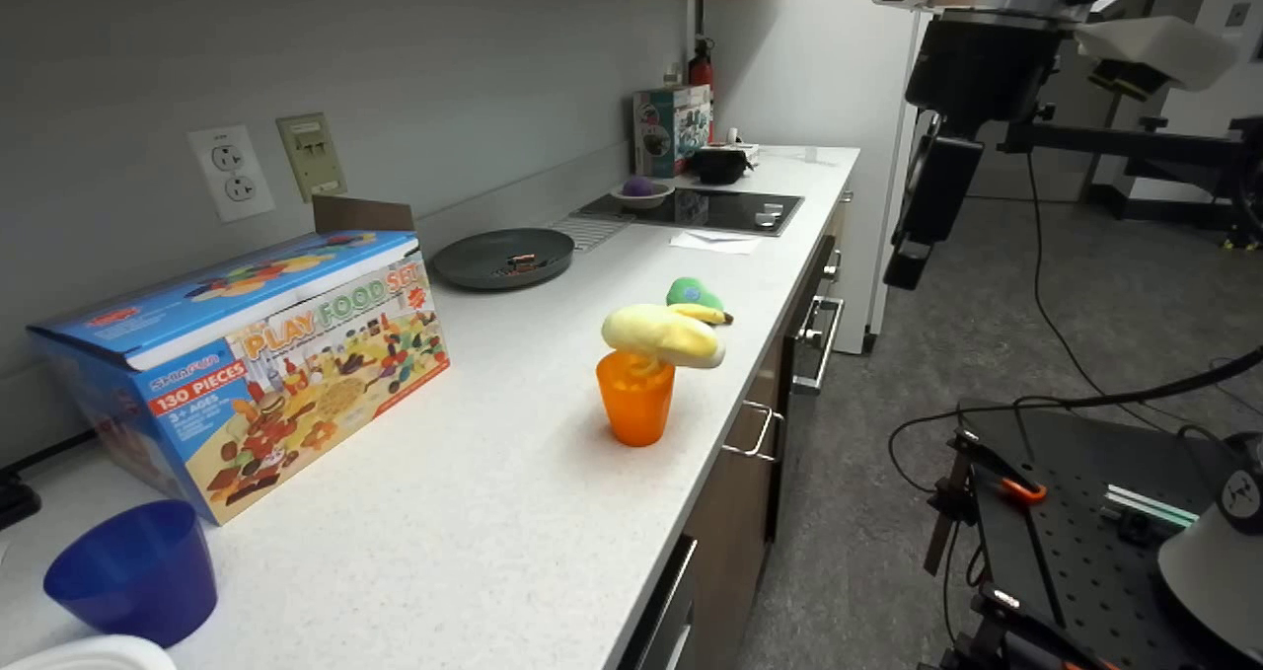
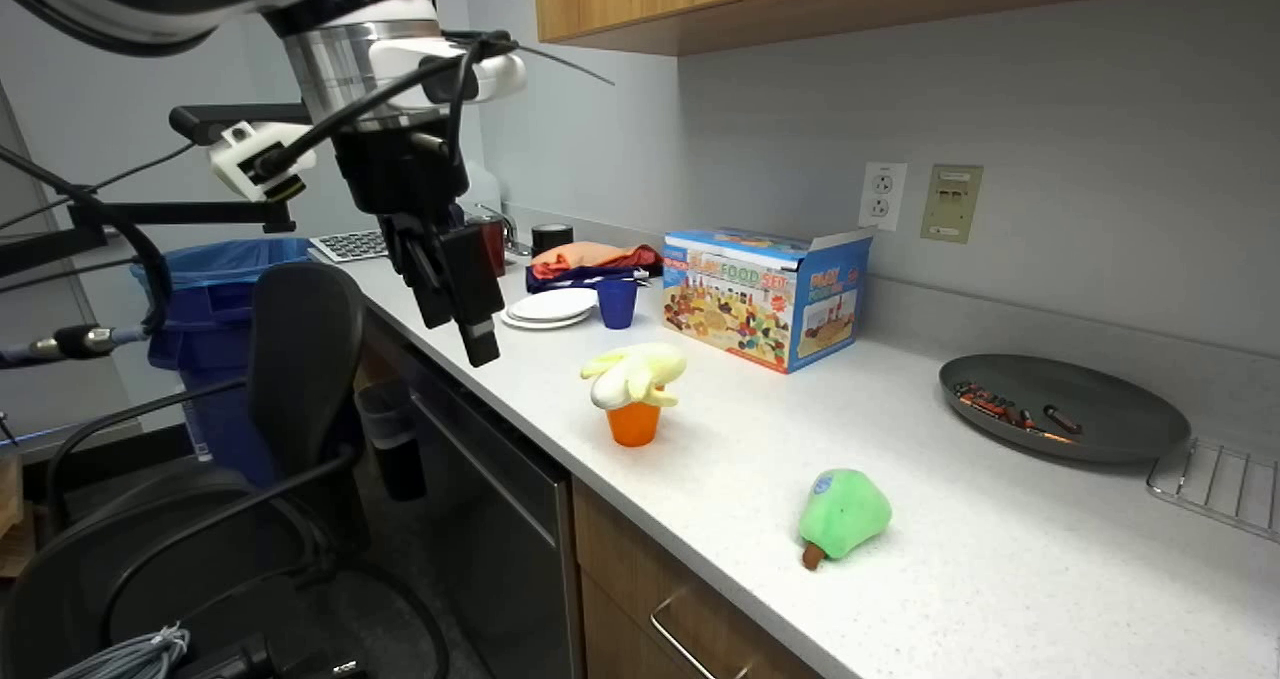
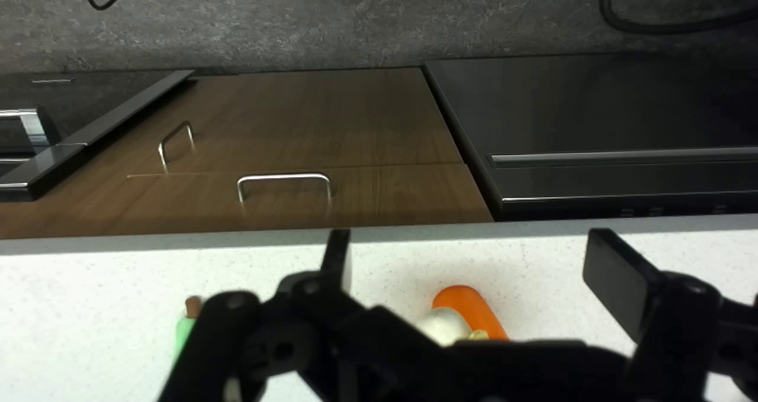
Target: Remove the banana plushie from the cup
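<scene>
Two black fingers (image 3: 616, 283) of the gripper (image 3: 472, 259) stand widely parted in the wrist view; the jaws are released. Beyond them, framed in that gap, show the pale end of the banana (image 3: 442, 326) and the orange cup (image 3: 468, 308); the gripper's body hides more of both. The cup falls about midway between the fingers there, the banana's end a little toward the finger at picture left. In both exterior views the gripper is tilted and apart from the banana, with most of its length higher in the frame.

The banana sits on top of the cup, its thick pale-yellow body lying across the mouth and overhanging it, while a narrower part reaches down inside the rim. The cup stands upright on the white counter (image 1: 444, 571), near the edge.

Apart from the cup, also toward the edge, lies a green toy (image 2: 845, 512) with a brown stem. Deeper on the counter stands a Play Food Set box (image 2: 740, 294), a flap raised. Near one end of it is a blue cup (image 2: 617, 304), just beside white plates (image 2: 550, 304); toward the opposite end lies a dark pan (image 2: 1130, 409) bearing small pieces (image 2: 1062, 419). Farther along, in an exterior view, come a black cooktop (image 1: 710, 216) and a bowl (image 1: 643, 202) with a purple thing (image 1: 637, 186) in it.
</scene>
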